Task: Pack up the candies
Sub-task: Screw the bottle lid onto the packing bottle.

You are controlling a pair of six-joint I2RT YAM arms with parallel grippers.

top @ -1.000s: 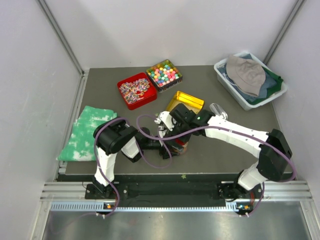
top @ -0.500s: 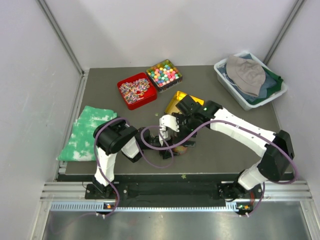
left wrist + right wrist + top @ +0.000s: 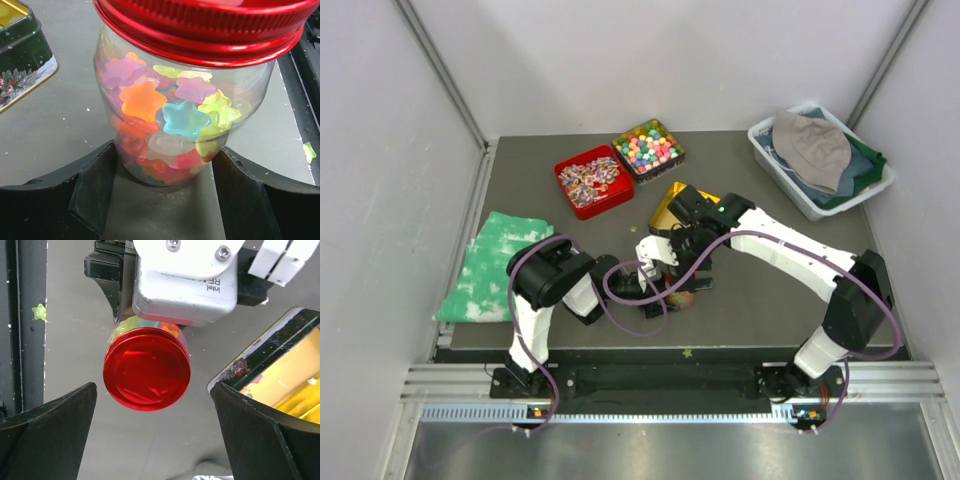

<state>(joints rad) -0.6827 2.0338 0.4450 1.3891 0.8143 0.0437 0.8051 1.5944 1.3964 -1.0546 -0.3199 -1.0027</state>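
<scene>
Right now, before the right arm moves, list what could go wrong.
The left pincer grips the clear jar of star-shaped jelly candies low near its base, so a push on the red metal lid could tip it. The open right pincer hangs over that lid; closing may shove the jar. A loose green star candy lies apart, easily missed.

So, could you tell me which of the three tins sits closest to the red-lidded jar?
The yellow-lined rectangular tin, just beyond the clear red-lidded jar; the red tin of striped sweets and the dark tin of pastel balls sit farther back.
</scene>
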